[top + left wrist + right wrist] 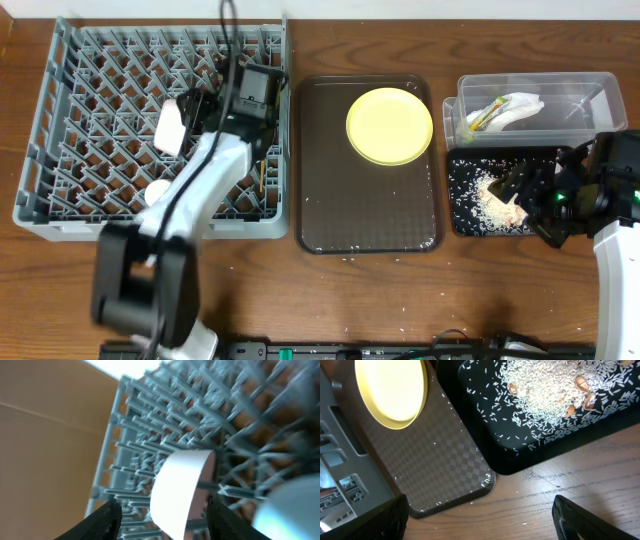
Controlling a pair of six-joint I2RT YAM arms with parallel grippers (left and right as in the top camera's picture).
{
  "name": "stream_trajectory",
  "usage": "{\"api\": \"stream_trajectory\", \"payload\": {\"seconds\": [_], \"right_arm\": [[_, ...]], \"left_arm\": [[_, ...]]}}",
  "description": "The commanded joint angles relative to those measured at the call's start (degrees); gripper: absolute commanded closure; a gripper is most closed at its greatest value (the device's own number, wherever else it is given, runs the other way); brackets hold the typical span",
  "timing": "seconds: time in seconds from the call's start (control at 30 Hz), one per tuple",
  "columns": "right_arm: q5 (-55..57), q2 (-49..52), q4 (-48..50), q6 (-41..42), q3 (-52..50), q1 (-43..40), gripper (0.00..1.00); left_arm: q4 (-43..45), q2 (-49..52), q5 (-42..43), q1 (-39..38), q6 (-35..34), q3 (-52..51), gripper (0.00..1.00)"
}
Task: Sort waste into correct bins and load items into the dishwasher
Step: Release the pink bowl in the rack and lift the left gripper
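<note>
Over the rack (60,120) on the left, your left gripper (164,512) is closing around the cup (177,487), which rests tilted in the lattice. On the right, your right gripper (480,505) hovers at the near edge of the black tray (485,455) with its fingers wide apart and nothing between them. Rice (545,385) lies heaped in that tray. The tub (590,95) sits just beyond it on the far side, holding the napkin (520,103) and the wrapper (480,117). Between rack and bins, the plate (389,125) rests on the far right part of the brown tray (365,215).
</note>
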Motion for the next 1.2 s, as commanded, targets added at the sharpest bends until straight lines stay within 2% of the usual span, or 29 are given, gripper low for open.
{"api": "stream_trajectory", "payload": {"seconds": [0.0,0.03,0.07,0.17,0.23,0.3,0.4,0.5,0.63,0.83,1.1,1.17], "right_arm": [[0.00,-0.24,-0.09,-0.96,0.31,0.50,0.11],[0.00,-0.24,-0.13,-0.96,0.31,0.50,0.11],[0.00,-0.24,-0.20,-0.96,0.31,0.50,0.11],[0.00,-0.24,-0.20,-0.96,0.31,0.50,0.11],[0.02,-0.24,-0.15,-0.96,0.31,0.50,0.11],[0.02,-0.24,-0.15,-0.96,0.31,0.50,0.11],[0.00,-0.24,-0.15,-0.94,0.31,0.50,0.11],[0.00,-0.24,-0.17,-0.96,0.31,0.50,0.11],[0.00,-0.24,-0.20,-0.94,0.31,0.50,0.11],[0.00,-0.24,-0.26,-0.94,0.31,0.50,0.11],[0.00,-0.24,-0.72,-0.96,0.31,0.50,0.11],[0.00,-0.24,-0.66,-0.94,0.31,0.50,0.11]], "left_arm": [[-3.98,-9.53,13.60,-0.02,-11.54,0.07,0.59],[-5.29,-11.34,15.41,0.50,-14.19,0.07,0.71],[-6.51,-13.14,17.31,1.36,-16.39,0.07,0.91],[-9.75,-17.05,24.48,6.34,-19.96,0.07,0.92],[-11.52,-17.79,33.16,13.29,-21.18,0.07,0.92],[-11.76,-16.96,42.64,18.97,-21.14,0.04,0.93],[-10.58,-14.08,61.18,27.19,-19.30,0.04,0.92],[-9.35,-9.97,72.13,32.44,-16.52,0.04,0.92],[-8.20,-5.05,75.17,34.69,-12.98,0.04,0.93],[-8.55,0.52,76.61,33.09,-12.68,0.04,0.92],[-10.58,-2.60,76.15,31.61,-12.68,0.07,0.93],[-10.19,-3.91,73.57,31.61,-12.68,0.07,0.92]]}}
